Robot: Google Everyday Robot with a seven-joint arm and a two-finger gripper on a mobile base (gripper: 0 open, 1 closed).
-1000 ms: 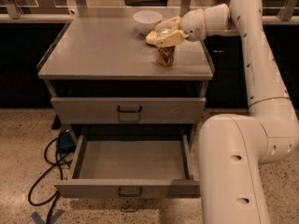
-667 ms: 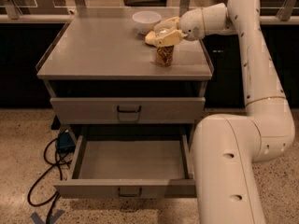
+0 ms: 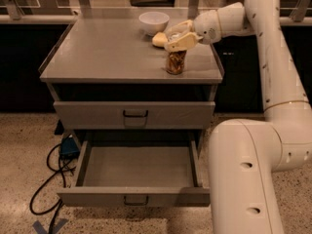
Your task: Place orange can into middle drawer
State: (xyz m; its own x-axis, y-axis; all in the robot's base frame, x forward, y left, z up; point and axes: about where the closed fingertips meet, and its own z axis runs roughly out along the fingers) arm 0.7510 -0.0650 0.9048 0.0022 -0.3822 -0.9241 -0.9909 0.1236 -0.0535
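The orange can [image 3: 175, 63] stands upright on the cabinet top [image 3: 112, 52], near its front right. My gripper [image 3: 179, 34] reaches in from the right and sits over the can's top, with one finger in front of it and one behind, closed on it. The front finger hides the can's upper part. The middle drawer [image 3: 136, 196] is pulled open below. Its inside is bare and its small dark handle faces me. The taller-fronted drawer [image 3: 134, 115] above it is shut.
A white bowl [image 3: 153, 22] and a yellow sponge block [image 3: 158, 39] sit at the back of the cabinet top, just behind the can. My white arm and base [image 3: 243, 179] stand right of the open drawer. A blue box and black cables [image 3: 58, 160] lie on the floor at left.
Almost nothing differs. The gripper stays at the can's top and the can stays on the cabinet top.
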